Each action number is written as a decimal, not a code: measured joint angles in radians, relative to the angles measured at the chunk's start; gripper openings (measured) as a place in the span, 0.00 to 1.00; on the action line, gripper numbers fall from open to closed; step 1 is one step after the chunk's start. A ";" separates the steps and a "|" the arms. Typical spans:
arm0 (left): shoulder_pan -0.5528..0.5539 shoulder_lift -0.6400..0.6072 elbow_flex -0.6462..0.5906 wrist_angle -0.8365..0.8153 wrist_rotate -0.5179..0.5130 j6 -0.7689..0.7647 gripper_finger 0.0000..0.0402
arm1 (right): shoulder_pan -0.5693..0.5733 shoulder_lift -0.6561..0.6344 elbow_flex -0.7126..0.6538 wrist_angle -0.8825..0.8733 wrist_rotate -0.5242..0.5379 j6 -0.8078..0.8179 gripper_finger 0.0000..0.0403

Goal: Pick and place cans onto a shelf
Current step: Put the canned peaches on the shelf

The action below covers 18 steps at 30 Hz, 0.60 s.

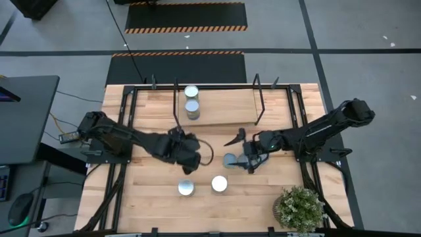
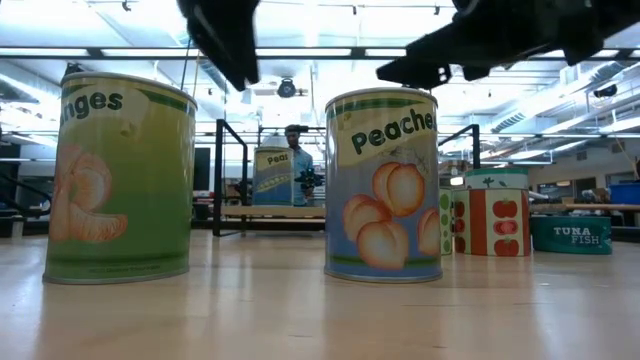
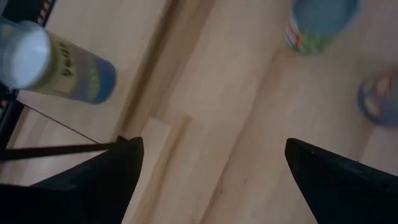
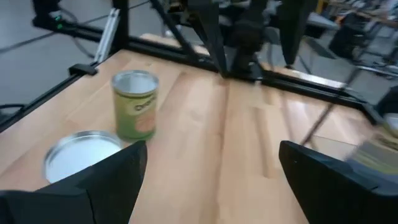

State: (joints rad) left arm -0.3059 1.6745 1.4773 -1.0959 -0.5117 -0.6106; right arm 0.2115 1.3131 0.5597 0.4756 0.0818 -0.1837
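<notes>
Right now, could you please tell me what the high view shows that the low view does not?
Only high: the plant and the table's whole layout from above. Only low: the labels on the oranges can, peaches can, tomato can and tuna tin. Both: the shelf, a shelf can on it, and the left gripper and right gripper, open above mid-table.
</notes>
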 joint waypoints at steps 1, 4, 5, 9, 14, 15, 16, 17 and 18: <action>-0.013 0.000 -0.018 0.019 -0.008 0.003 0.99 | 0.010 0.026 0.025 -0.008 0.000 -0.001 0.93; -0.038 -0.003 -0.066 0.092 -0.036 0.045 0.99 | 0.033 0.080 0.105 -0.098 -0.001 0.000 0.94; -0.043 -0.009 -0.078 0.112 -0.036 0.064 0.99 | 0.040 0.099 0.137 -0.134 -0.001 0.004 0.94; -0.050 -0.042 -0.112 0.178 -0.037 0.142 0.98 | 0.072 0.171 0.260 -0.275 0.001 0.027 0.96; -0.070 -0.147 -0.227 0.249 -0.074 0.187 0.98 | 0.112 0.256 0.364 -0.347 0.004 0.068 0.99; -0.076 -0.175 -0.264 0.290 -0.072 0.197 0.98 | 0.118 0.269 0.379 -0.348 0.006 0.076 0.99; -0.083 -0.203 -0.300 0.305 -0.068 0.197 0.98 | 0.124 0.281 0.393 -0.350 0.007 0.080 0.99; -0.086 -0.230 -0.334 0.317 -0.064 0.197 0.98 | 0.132 0.291 0.405 -0.353 0.007 0.084 0.99; -0.089 -0.261 -0.364 0.352 -0.062 0.197 0.98 | 0.139 0.294 0.415 -0.358 0.009 0.088 0.99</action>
State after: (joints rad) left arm -0.3948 1.4131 1.1133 -0.7440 -0.5739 -0.4137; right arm 0.3508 1.6072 0.9747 0.1174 0.0909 -0.0954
